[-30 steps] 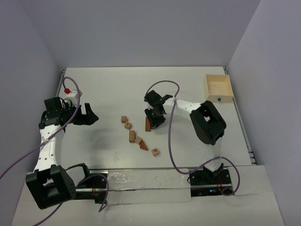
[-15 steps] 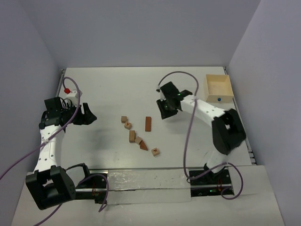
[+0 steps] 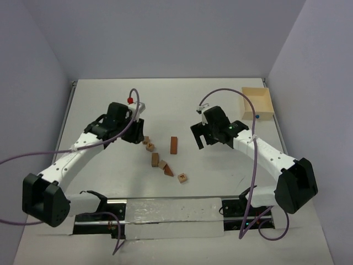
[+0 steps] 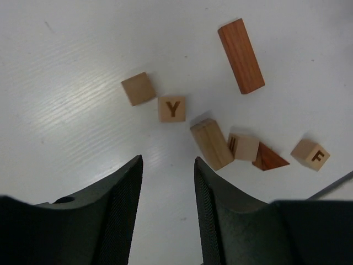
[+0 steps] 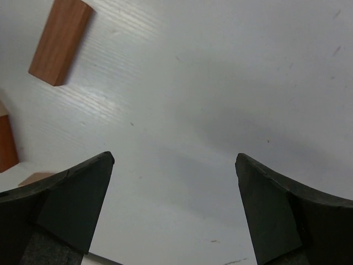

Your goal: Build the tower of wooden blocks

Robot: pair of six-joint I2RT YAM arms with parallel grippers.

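While narrow and empty, left gripper [image 4: 167, 163] just beside wood blocks [image 4: 172, 109]; right gripper [image 5: 174, 159] wide.

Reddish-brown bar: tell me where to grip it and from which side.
Take the reddish-brown bar at mid-length, across its two long sides, coming straight down from above. It lies flat on the table, apart from the other wood blocks, so both long sides are free for the fingers. The open right gripper, just beside it, looks well placed.
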